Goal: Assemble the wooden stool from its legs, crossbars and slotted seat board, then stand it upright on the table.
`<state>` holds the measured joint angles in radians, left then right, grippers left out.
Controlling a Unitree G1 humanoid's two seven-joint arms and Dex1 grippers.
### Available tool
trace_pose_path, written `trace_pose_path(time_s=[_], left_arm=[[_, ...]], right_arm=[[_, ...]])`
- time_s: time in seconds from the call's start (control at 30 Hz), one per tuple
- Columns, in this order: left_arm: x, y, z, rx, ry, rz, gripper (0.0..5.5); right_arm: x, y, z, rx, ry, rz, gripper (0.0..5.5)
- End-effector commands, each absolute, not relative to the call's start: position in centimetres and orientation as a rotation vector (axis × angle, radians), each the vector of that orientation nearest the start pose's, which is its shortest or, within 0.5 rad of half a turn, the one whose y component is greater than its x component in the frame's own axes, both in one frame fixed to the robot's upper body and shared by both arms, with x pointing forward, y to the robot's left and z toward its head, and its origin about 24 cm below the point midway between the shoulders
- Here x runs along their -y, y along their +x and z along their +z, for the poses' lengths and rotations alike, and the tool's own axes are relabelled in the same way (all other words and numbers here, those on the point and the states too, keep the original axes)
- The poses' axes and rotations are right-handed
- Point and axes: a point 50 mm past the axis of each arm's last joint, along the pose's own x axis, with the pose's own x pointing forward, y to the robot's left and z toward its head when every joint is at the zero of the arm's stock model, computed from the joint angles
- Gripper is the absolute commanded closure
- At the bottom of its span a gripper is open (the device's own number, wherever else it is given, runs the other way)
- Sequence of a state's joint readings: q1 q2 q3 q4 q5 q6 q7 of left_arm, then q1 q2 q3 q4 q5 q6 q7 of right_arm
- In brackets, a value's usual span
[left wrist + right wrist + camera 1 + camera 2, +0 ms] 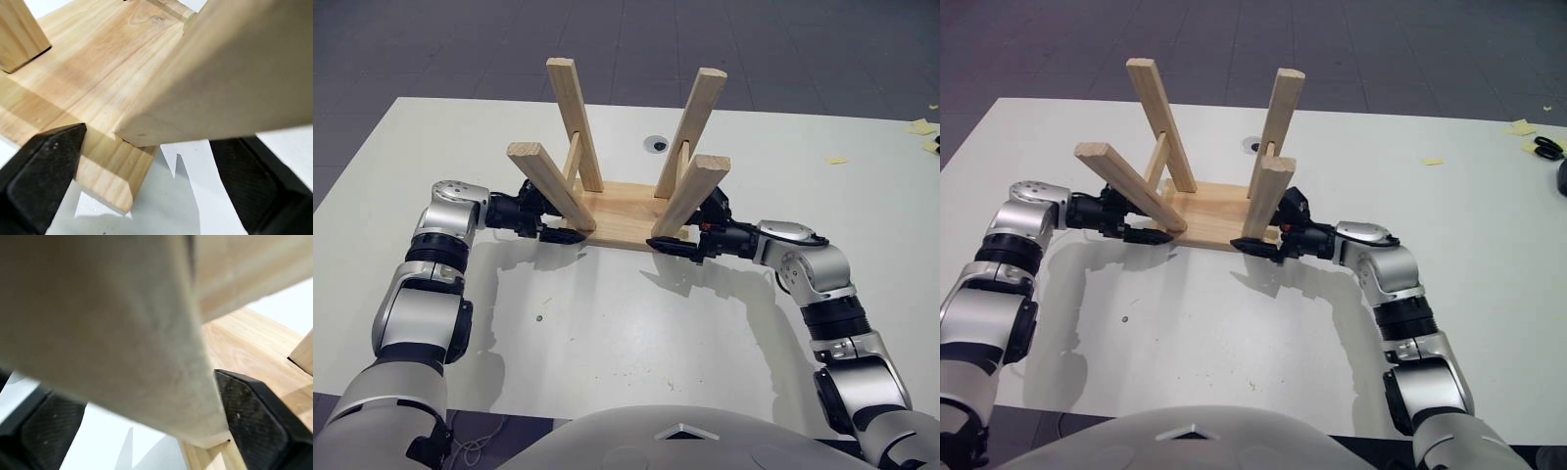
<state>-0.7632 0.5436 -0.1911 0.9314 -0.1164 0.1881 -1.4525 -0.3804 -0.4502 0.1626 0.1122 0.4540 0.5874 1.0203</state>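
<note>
This looks like a lab or test room in an office building, not a home. The work surface is a plain white table (607,352) with a round cable port (658,144) set into its top, just beyond the left gripper (564,235) and right gripper (674,245). Past the table's far edge is a floor (460,39) of dark grey square tiles, the kind laid in offices. Far out to the right of the right gripper, yellow sticky notes (922,126) lie loose on the tabletop. Behind the left gripper, below the table's near edge, a thin cable (475,448) trails on the floor
</note>
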Motion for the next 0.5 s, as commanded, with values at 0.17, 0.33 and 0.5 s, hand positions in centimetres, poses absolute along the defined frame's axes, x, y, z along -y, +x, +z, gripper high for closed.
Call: trace_pose_path(time_s=[0.17, 0.33, 0.5], left_arm=[[-21.29, 32.52, 7.01, -0.646, 0.153, -1.295, 2.66], [-21.03, 32.46, 6.83, -0.636, 0.154, -1.291, 3.51], [-20.54, 32.26, 6.86, -0.600, 0.095, -1.287, 4.00]], right_arm=[[15.45, 28.78, 7.50, -0.435, 0.087, 1.161, 2.52], [15.55, 28.58, 7.33, -0.445, 0.090, 1.160, 3.31], [15.61, 28.18, 7.28, -0.461, 0.100, 1.177, 3.62]])
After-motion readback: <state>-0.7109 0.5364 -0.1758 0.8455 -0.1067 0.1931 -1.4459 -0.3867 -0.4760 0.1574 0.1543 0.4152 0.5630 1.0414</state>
